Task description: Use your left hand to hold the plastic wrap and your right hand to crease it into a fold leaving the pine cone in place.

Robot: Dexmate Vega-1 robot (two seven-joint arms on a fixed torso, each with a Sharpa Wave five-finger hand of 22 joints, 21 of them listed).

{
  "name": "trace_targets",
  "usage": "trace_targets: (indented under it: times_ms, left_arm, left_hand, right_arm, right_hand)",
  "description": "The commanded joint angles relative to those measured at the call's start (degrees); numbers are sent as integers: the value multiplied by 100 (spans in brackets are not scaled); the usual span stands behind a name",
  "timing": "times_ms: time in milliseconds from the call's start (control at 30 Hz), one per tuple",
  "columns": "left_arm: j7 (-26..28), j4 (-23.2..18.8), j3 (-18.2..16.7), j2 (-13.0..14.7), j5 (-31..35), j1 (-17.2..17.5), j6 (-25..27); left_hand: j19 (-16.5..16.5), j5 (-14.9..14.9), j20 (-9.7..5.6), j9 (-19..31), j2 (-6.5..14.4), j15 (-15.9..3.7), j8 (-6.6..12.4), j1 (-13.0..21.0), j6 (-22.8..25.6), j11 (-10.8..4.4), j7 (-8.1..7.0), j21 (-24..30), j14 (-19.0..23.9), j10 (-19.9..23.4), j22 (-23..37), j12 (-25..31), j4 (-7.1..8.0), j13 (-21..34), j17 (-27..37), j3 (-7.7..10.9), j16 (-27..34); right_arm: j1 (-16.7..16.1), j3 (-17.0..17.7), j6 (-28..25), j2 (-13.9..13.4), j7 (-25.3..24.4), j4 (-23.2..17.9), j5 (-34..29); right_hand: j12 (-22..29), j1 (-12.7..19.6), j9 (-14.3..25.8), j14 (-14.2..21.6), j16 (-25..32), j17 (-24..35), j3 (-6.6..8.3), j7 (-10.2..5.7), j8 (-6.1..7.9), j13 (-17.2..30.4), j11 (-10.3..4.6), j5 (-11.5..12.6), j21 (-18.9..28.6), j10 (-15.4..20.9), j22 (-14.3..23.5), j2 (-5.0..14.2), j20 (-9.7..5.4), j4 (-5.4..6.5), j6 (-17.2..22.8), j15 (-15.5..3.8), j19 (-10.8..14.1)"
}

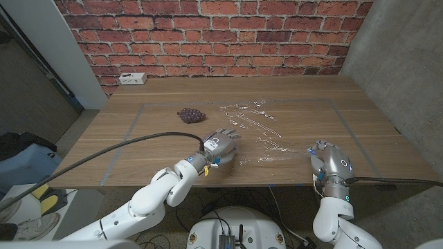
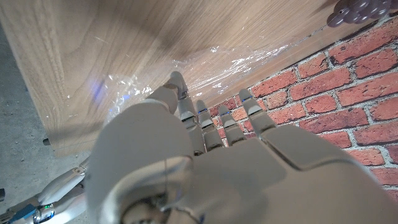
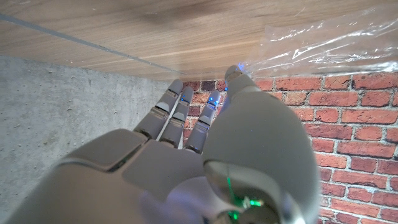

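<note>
A crumpled clear plastic wrap [image 1: 259, 131] lies on the wooden table, right of centre. The dark bunch of grapes [image 1: 188, 115] sits on the bare wood just off the wrap's far left corner. My left hand [image 1: 220, 144] hovers at the wrap's near left edge with its fingers apart and nothing in them; whether it touches the film I cannot tell. In the left wrist view the left hand [image 2: 205, 162] reaches toward the wrap [image 2: 205, 65], with the bunch of grapes [image 2: 360, 9] beyond. My right hand [image 1: 325, 158] is closing to the right of the wrap. The right hand [image 3: 205, 155] has its fingers partly curled beside the wrap [image 3: 336, 43].
A white power strip [image 1: 133, 79] lies at the table's back left, against the brick wall. Grey tape lines [image 1: 131, 128] mark a rectangle on the table. Both hands are close to the table's front edge [image 1: 277, 185]. A black cable [image 1: 124, 146] trails along my left arm.
</note>
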Motion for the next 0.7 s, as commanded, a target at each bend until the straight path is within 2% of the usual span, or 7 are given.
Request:
trace_targets:
  times_ms: [33,133,200,300,367,500,700]
  left_arm:
    - [304,123,-140,130,-720,-70,-478]
    - [368,182,-181,159,-1035,-99,-696]
    - [458,226,-191,179,-1157,-111,-831]
    - [599,263,-193,227,-1197,-116,-986]
    - [621,262,-182,260,-1153,-128,-1032]
    - [458,204,-132,332,-968,-203,-1058]
    - [776,226,-6,259,-167,-164,-816]
  left_hand:
    - [21,-89,40,-243,-384,24,-439,-745,-297,8,267,4,62,-6,-16,18,212,-27,-30,-500,-10]
    - [-74,-53,99,-560,-489,83,-959,-1287,-847,133,318,-52,22,-141,-14,5,397,-49,-23,-764,-30]
    - [-146,-22,128,-741,-593,107,-1308,-1582,-1295,170,185,-91,-38,-250,-12,-3,483,-59,-14,-926,-37]
    - [-213,19,175,-905,-815,170,-1560,-1824,-1603,201,29,-130,-107,-392,-13,-23,509,-68,-15,-1119,-44]
    - [-227,48,190,-970,-926,203,-1641,-1870,-1721,182,-111,-142,-149,-459,-16,-34,485,-72,-20,-1190,-53]
    - [-273,150,237,-1140,-1155,223,-1761,-1719,-2020,143,-596,-179,-251,-618,-26,-56,290,-87,-29,-1266,-65]
    - [-210,267,195,-1291,-1328,192,-1689,-1361,-1927,-26,-940,-175,-254,-642,-38,-23,26,-103,-32,-1275,-37]
  right_arm:
    - [-53,105,16,131,-63,-48,-69]
    - [40,25,-109,78,51,-64,-146]
    - [96,-8,-176,73,111,-68,-170]
    - [154,-36,-219,61,170,-68,-192]
    - [185,-49,-226,44,204,-63,-202]
    - [257,-63,-233,45,239,-58,-220]
    - [304,-44,-145,11,256,-99,-248]
  right_hand:
    - [7,9,78,-8,-43,21,10,58,92,28,14,61,28,88,17,8,58,17,72,-1013,-6]
    - [10,6,112,-18,-62,17,7,78,136,37,21,70,33,107,16,-16,84,6,113,-998,2]
    - [7,12,134,-18,-72,14,10,108,168,43,37,79,38,108,14,-26,103,-6,148,-1000,11]
    - [1,14,158,-18,-81,14,10,131,181,50,27,88,37,104,13,-39,108,-18,128,-993,8]
    - [-2,19,171,-28,-85,17,8,146,193,54,48,92,39,103,12,-44,112,-27,133,-996,11]
    - [-5,28,206,-37,-91,25,9,159,221,63,65,103,43,111,10,-46,122,-46,132,-997,16]
    - [2,52,258,0,-123,5,37,215,286,67,160,130,56,172,6,-70,181,-89,185,-982,43]
